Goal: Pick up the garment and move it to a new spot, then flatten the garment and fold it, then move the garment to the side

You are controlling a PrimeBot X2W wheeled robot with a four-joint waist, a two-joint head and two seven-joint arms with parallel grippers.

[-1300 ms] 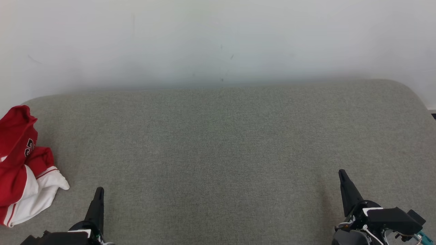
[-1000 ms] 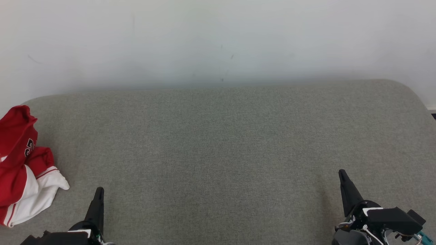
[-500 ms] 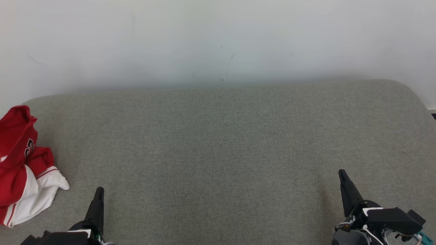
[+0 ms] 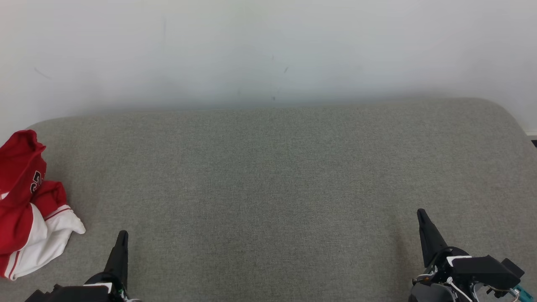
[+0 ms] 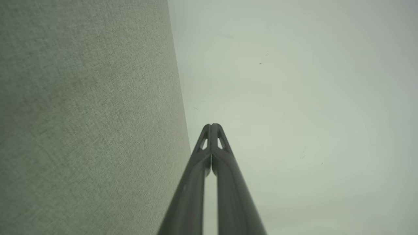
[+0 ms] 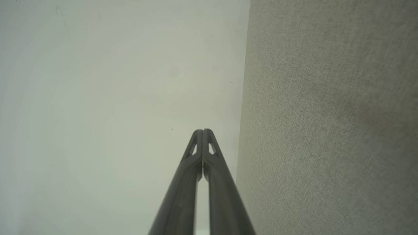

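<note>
Left gripper (image 4: 122, 235) fingers pressed together, empty; should spread, reach left, pinch bunched red-white jersey (image 4: 29, 205) high

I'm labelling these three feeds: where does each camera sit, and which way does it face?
Head view: on the head, facing forward and down at a grey woven-fabric cushion, crumpled red-and-white garment at its left edge, white wall behind; left gripper and right gripper, both shut, in the bottom corners.
Left wrist view: on the left wrist, facing along its closed fingers toward cushion and wall.
Right wrist view: the same, from the right wrist.
All share cushion and wall.
</note>
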